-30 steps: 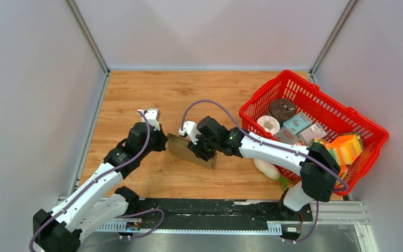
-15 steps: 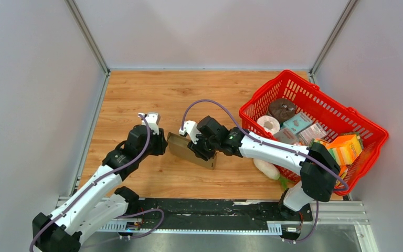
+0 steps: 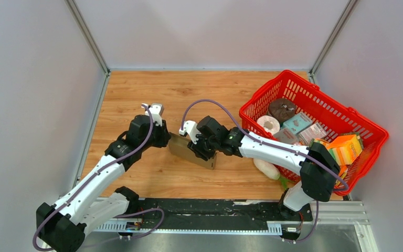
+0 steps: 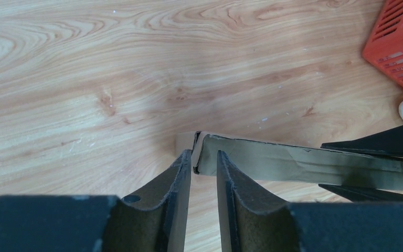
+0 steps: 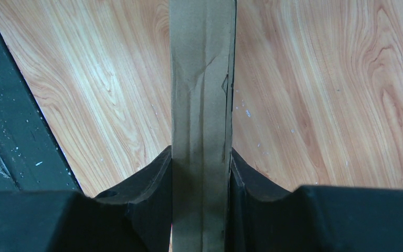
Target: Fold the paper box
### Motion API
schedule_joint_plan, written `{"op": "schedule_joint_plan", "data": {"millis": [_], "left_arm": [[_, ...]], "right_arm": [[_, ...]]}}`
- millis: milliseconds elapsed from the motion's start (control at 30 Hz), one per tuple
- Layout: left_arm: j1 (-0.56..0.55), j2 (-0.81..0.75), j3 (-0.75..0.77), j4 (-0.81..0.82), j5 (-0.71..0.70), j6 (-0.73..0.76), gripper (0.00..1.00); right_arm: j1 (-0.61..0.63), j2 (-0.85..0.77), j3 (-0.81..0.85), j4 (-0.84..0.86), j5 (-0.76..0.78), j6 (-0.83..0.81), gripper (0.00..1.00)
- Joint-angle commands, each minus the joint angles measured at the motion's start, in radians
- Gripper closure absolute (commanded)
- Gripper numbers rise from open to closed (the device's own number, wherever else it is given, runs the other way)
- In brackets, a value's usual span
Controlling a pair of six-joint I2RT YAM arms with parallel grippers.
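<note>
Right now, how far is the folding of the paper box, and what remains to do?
Done: the paper box looks already shaped into a flat rectangular body. In hand: the right gripper clamps it across its narrow side, and the left gripper, jaws slightly apart, stands at its end, where a small flap sticks out. Left: probably tucking that flap in.

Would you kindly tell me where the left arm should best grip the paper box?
Take the paper box by its free left end, coming in end-on from the left. It is held on edge as a thin slab, and the right gripper's fingers clamp its other part, so that narrow end is what the left gripper can straddle.
</note>
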Motion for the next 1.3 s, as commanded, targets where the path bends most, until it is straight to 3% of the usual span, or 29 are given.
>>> {"op": "schedule_joint_plan", "data": {"millis": [0,267,533,700,867,933,1033,1267], "left_arm": [[0.006,0.005,0.041,0.021,-0.001,0.026,0.68],[0.006,0.038,0.047,0.022,-0.008,0.037,0.71],[0.006,0.034,0.040,0.039,-0.013,0.026,0.87],[0.006,0.032,0.050,0.036,-0.010,0.019,0.78],[0.006,0.040,0.049,0.033,-0.015,0.014,0.87],[0.006,0.041,0.050,0.033,-0.021,0.011,0.87],[0.006,0.041,0.060,0.025,-0.028,0.011,0.79],[0.006,0.044,0.084,0.011,-0.047,0.006,0.81]], "right_arm": [[-0.001,0.018,0.010,-0.028,0.010,0.010,0.72],[-0.001,0.016,0.011,-0.030,0.008,0.011,0.73],[0.001,0.016,0.011,-0.030,0.005,0.013,0.73],[0.001,0.019,0.011,-0.031,0.005,0.013,0.73],[0.001,0.022,0.011,-0.030,0.003,0.013,0.73],[0.001,0.022,0.010,-0.028,0.003,0.013,0.73],[0.001,0.027,0.013,-0.031,0.002,0.013,0.73],[0.001,0.030,0.013,-0.030,0.000,0.014,0.73]]}}
